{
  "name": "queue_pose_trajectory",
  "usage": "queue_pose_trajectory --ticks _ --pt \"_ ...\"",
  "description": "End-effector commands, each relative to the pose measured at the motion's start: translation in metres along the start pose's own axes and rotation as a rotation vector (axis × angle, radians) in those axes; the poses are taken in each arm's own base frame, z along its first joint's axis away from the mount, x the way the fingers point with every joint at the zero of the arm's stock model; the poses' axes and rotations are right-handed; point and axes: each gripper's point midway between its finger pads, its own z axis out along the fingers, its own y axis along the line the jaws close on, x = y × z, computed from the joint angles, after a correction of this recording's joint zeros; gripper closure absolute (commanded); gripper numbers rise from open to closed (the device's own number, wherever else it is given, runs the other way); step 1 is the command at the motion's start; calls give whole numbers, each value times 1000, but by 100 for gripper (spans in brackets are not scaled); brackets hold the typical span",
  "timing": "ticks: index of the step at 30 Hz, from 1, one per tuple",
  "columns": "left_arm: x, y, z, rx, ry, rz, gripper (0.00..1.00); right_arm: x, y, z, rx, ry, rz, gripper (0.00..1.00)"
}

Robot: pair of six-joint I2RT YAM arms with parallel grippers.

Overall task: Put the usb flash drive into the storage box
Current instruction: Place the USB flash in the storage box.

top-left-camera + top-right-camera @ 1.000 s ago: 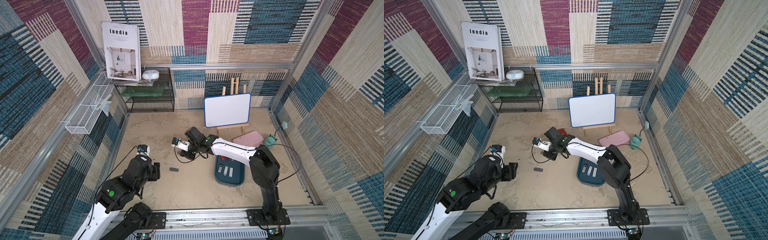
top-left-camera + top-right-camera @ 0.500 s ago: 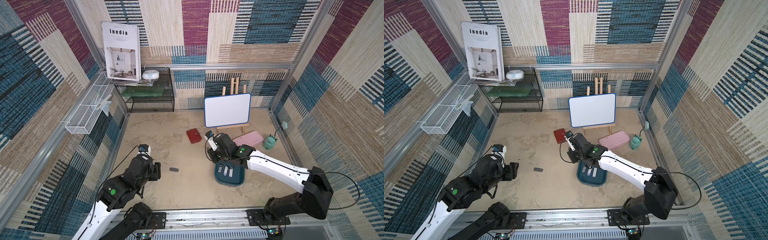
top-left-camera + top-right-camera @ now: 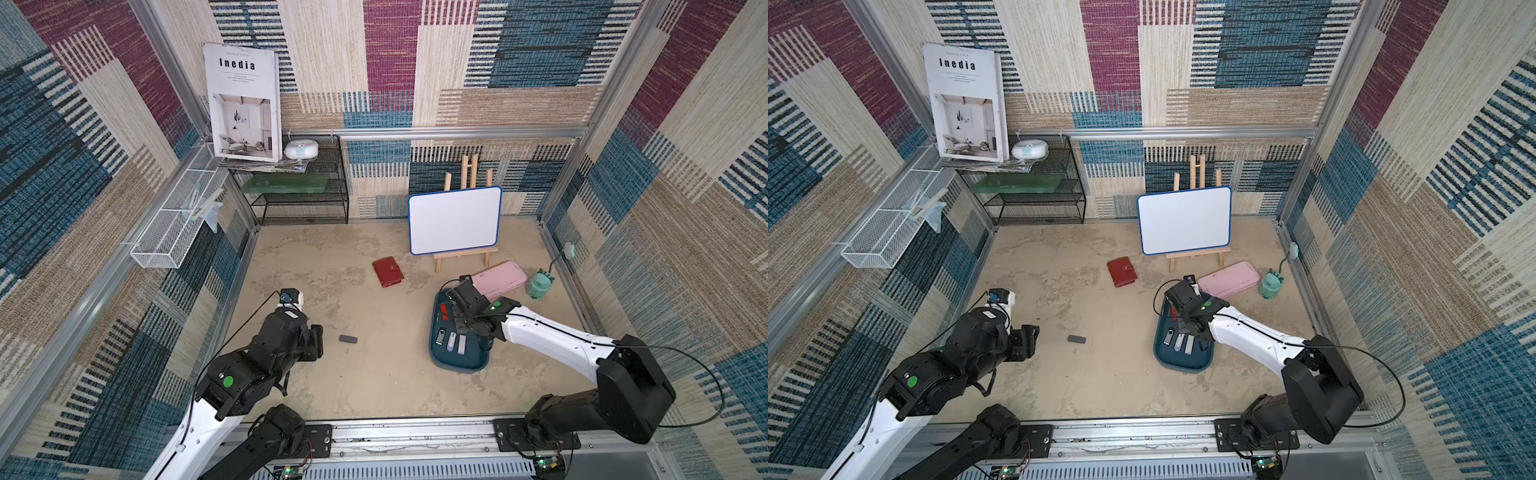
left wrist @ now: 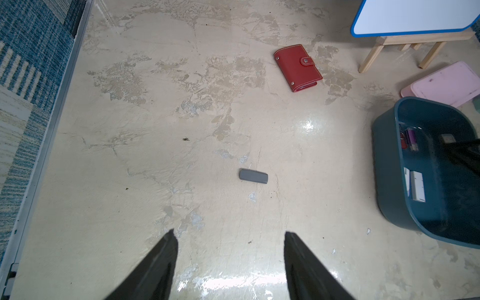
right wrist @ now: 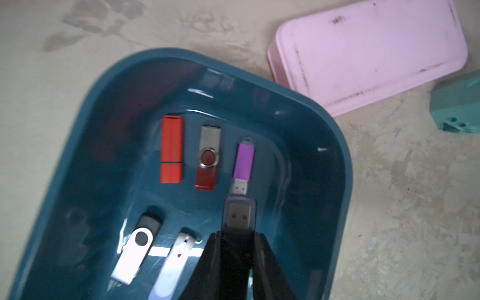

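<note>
usb flash drive (image 5: 240,215) was pinched in right gripper (image 5: 237,235) over storage box (image 3: 457,362), right of centre in a top view | left gripper (image 4: 230,233) fingers stood wide, empty

- This is a robot test cell in a lab: a closed booth framed in bare aluminium bars (image 3: 457,133).
- The walls are clad in patchwork woven panels (image 3: 390,50) of blue, plum and beige, above a mottled beige floor (image 3: 332,266).
- A black-and-white left robot arm (image 3: 249,365) and a matching right robot arm (image 3: 552,336) are bolted to a silver metal rail (image 3: 411,434) at the front edge.
- Staged props stand around:
  - a black wire-mesh shelf (image 3: 303,199)
  - a white "Inedia" magazine (image 3: 243,104)
  - a blue-rimmed whiteboard on a wooden easel (image 3: 455,220)
  - a white wire basket (image 3: 166,237) on the side wall
</note>
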Motion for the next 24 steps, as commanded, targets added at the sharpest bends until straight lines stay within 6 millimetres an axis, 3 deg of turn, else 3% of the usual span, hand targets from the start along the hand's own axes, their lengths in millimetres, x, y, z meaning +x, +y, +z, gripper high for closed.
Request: queue_pose_trajectory --ticks 1,16,22,24 --pt "-3 -1 0 4 -11 1 31 2 -16 10 90 20 37 87" --pt "-2 -1 0 2 -7 0 30 14 -24 48 184 109 26 87" --pt "-2 -1 1 2 -5 0 30 16 -23 53 190 119 28 85" --pt "-2 -1 2 0 -3 1 31 16 -23 55 188 120 29 80"
